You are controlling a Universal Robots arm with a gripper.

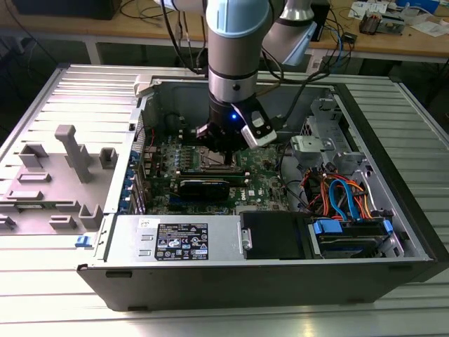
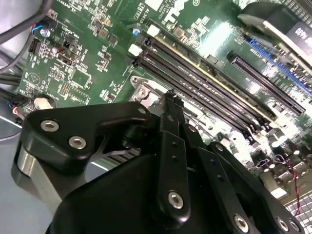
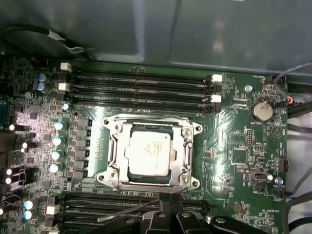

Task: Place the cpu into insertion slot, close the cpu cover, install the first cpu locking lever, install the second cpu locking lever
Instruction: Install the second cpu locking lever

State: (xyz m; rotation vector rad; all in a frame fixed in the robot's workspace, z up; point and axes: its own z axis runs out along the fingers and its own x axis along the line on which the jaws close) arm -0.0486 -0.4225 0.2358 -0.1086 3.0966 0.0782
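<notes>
The bench [image 1: 42,98] is a ribbed grey metal surface carrying an open computer case [image 1: 393,210] laid on its side. To the exterior view's left of the case lies a grey fixture plate [image 1: 49,182] with upright blocks.

Inside the case, the green circuit board [image 3: 234,151] occupies the middle. Long black card slots [image 3: 141,85] run beside the socket on two opposite sides. A silver-grey power supply [image 1: 179,239] sits along the near wall in the exterior view, with blue and orange cables [image 1: 344,193] to the exterior view's right.

The robot arm [image 1: 235,49] descends vertically into the case. Its hand [image 2: 171,96] hangs directly above the board, just beside the socket; its black fingers [image 2: 173,161] stand together, with nothing visibly held between them.

The insertion slot [image 3: 111,126] lies in the centre of the board. The cpu cover [image 3: 127,132] lies flat on the slot, framing it. The cpu [image 3: 148,153] is seated inside the slot, its dull silver top showing through the cover's window. A thin metal locking lever [image 3: 129,210] slants across the card slots close to the hand.
</notes>
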